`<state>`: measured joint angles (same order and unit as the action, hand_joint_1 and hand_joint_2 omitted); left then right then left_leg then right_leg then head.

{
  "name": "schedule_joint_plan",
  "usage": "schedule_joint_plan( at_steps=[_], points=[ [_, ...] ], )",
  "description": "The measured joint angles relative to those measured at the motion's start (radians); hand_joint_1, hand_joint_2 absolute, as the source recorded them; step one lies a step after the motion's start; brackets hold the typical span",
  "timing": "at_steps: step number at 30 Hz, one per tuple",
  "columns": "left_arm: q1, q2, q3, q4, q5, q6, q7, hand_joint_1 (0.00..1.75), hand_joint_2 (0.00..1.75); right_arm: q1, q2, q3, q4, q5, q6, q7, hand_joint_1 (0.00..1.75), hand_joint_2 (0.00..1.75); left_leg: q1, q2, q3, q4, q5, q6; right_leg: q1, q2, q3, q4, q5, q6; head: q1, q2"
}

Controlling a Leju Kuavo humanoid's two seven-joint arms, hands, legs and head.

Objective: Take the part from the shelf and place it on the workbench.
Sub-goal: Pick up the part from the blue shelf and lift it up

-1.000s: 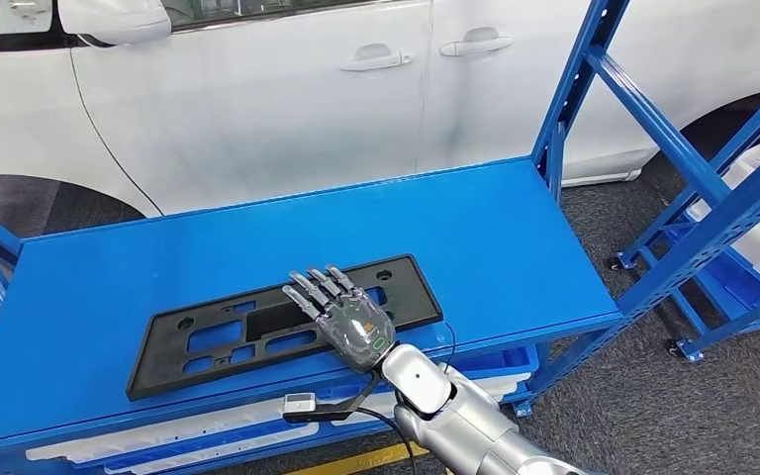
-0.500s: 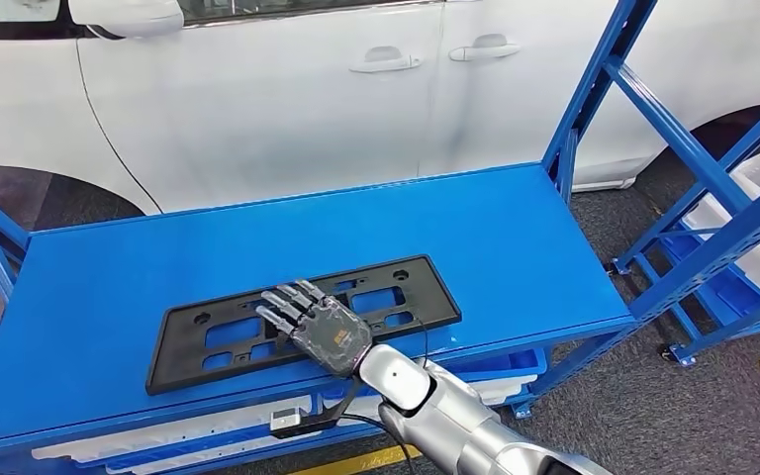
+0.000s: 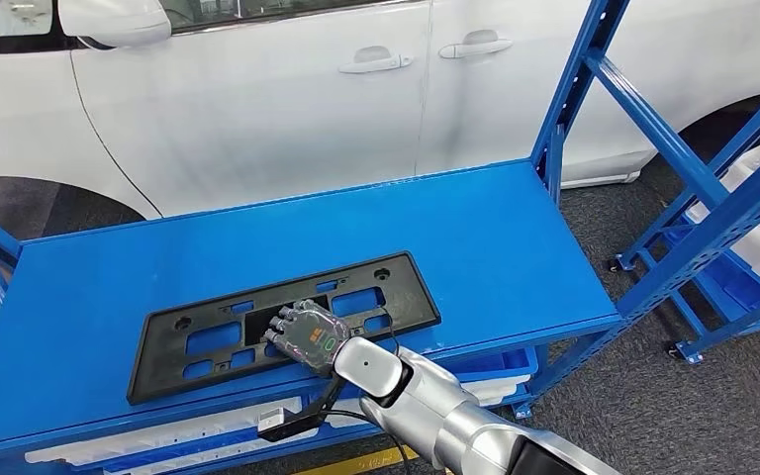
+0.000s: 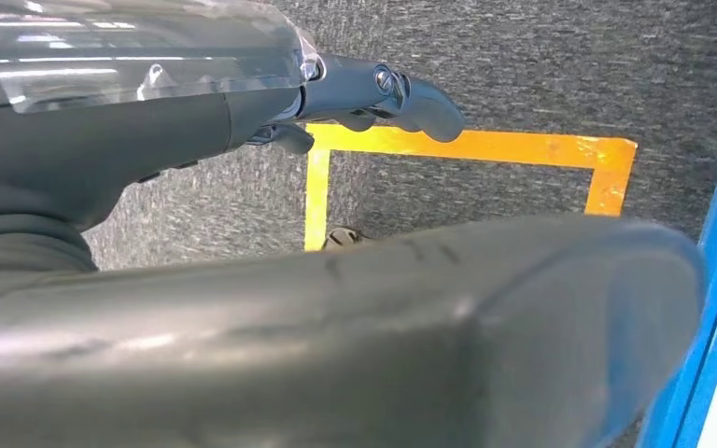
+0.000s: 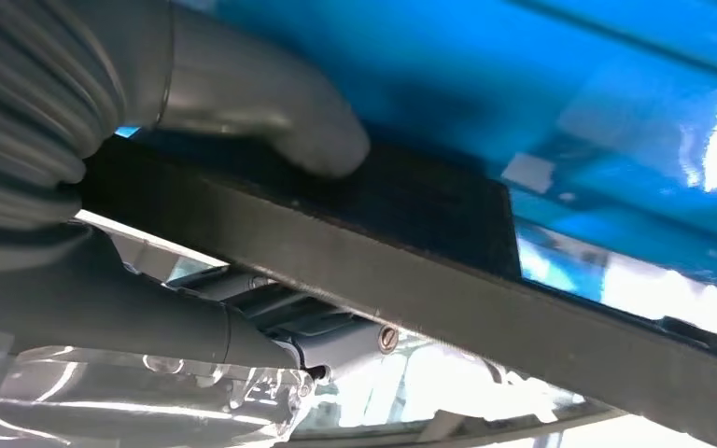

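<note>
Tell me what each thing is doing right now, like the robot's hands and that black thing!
Black license plate frame: flat on the blue shelf, near its front edge.
Right hand: grips the frame's near edge, thumb on one face, fingers on the other.
Left hand: holds nothing, hanging over grey floor with yellow tape.
White car's doors: closed.

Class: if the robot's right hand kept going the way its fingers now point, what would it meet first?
The right hand already closes on the flat black plastic frame with cut-outs; straight on, the fingers would likely meet that frame's far bar, then the blue metal shelf top.
</note>
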<state>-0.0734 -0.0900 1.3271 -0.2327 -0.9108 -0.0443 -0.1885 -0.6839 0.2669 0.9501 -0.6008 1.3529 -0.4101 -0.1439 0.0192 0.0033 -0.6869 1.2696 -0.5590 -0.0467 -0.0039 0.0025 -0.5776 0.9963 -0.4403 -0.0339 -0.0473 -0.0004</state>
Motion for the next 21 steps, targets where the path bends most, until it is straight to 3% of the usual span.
schedule_joint_plan(
  at_steps=[3, 5, 7, 9, 10, 13, 14, 15, 16, 18, 19, 21],
  points=[
    [0.000, 0.000, 0.000, 0.000, 0.001, -0.012, -0.023, 0.00, 0.00, -0.012, 0.002, 0.007, 0.007, -0.013, 0.000, 0.001, 1.75, 1.75, 0.003, 0.000, 0.092, -0.196, 0.096, 0.003, 0.000, 0.003, 0.003, 0.005, -0.005, 0.009, 0.000, 0.000],
    [-0.001, 0.000, 0.000, 0.000, 0.000, -0.019, -0.045, 0.00, 0.00, -0.019, 0.002, 0.008, 0.011, -0.022, -0.002, 0.001, 1.75, 1.75, 0.000, -0.002, 0.124, -0.265, 0.112, 0.015, 0.004, 0.006, 0.001, 0.009, -0.007, 0.019, 0.000, 0.000],
    [0.001, 0.000, 0.000, 0.000, -0.003, -0.025, -0.070, 0.00, 0.87, -0.025, 0.002, 0.008, 0.014, -0.030, -0.003, 0.000, 1.75, 1.75, -0.003, -0.003, 0.124, -0.268, 0.112, 0.031, 0.004, 0.007, -0.001, 0.009, -0.005, 0.030, 0.000, 0.000],
    [0.001, -0.002, 0.000, 0.000, -0.006, -0.032, -0.092, 0.00, 1.75, -0.030, 0.000, 0.008, 0.016, -0.038, -0.004, -0.001, 1.75, 1.75, 0.000, -0.001, 0.125, -0.272, 0.117, 0.045, 0.002, 0.006, -0.009, 0.030, -0.023, 0.040, 0.000, 0.000],
    [0.001, -0.003, 0.000, 0.000, -0.007, -0.034, -0.101, 0.00, 1.75, -0.032, -0.001, 0.008, 0.018, -0.041, -0.004, -0.002, 1.75, 1.75, 0.001, 0.000, 0.124, -0.275, 0.119, 0.052, 0.001, 0.005, -0.026, 0.069, -0.047, 0.045, 0.000, 0.000],
    [0.002, -0.004, 0.000, 0.000, -0.005, -0.039, -0.124, 0.00, 1.75, -0.033, -0.006, 0.008, 0.022, -0.060, -0.003, -0.009, 1.75, 1.75, 0.000, 0.002, 0.121, -0.275, 0.121, 0.060, -0.002, 0.003, -0.121, 0.265, -0.138, 0.053, 0.000, 0.000],
    [0.002, -0.004, 0.000, 0.000, -0.004, -0.041, -0.128, 0.00, 1.75, -0.033, -0.007, 0.008, 0.022, -0.079, -0.002, -0.016, 1.75, 1.75, -0.001, 0.002, 0.120, -0.275, 0.121, 0.060, -0.002, 0.003, -0.140, 0.303, -0.145, 0.053, 0.000, 0.000],
    [0.002, -0.004, 0.000, 0.000, -0.003, -0.044, -0.130, 0.00, 1.75, -0.033, -0.009, 0.006, 0.022, -0.109, 0.002, -0.029, 1.75, 1.75, -0.001, 0.002, 0.121, -0.274, 0.120, 0.060, -0.002, 0.003, -0.141, 0.304, -0.132, 0.052, 0.000, 0.000],
    [0.002, -0.004, 0.000, 0.000, -0.002, -0.047, -0.130, 0.00, 1.75, -0.033, -0.011, 0.002, 0.019, -0.157, 0.010, -0.050, 1.75, 1.75, -0.001, 0.002, 0.124, -0.274, 0.120, 0.059, -0.002, 0.003, -0.121, 0.263, -0.102, 0.050, 0.000, 0.000],
    [0.002, -0.006, 0.000, 0.000, 0.002, -0.052, -0.131, 0.00, 1.75, -0.033, -0.021, -0.023, -0.005, -0.285, 0.035, -0.112, 1.75, 1.75, -0.002, 0.000, 0.129, -0.273, 0.116, 0.055, 0.002, 0.002, -0.049, 0.117, -0.033, 0.039, 0.000, 0.000],
    [0.002, -0.007, 0.000, 0.000, 0.005, -0.053, -0.133, 0.00, 1.75, -0.033, -0.029, -0.042, -0.027, -0.349, 0.051, -0.143, 1.75, 1.75, -0.004, 0.000, 0.131, -0.272, 0.114, 0.051, 0.004, 0.001, -0.019, 0.057, -0.013, 0.033, 0.000, 0.000],
    [0.001, -0.009, 0.000, 0.000, 0.009, -0.052, -0.138, 0.00, 1.75, -0.033, -0.048, -0.083, -0.078, -0.439, 0.076, -0.183, 1.75, 1.75, -0.005, 0.000, 0.134, -0.272, 0.111, 0.039, 0.011, 0.001, 0.003, 0.009, -0.008, 0.025, 0.000, 0.000]
  ],
)
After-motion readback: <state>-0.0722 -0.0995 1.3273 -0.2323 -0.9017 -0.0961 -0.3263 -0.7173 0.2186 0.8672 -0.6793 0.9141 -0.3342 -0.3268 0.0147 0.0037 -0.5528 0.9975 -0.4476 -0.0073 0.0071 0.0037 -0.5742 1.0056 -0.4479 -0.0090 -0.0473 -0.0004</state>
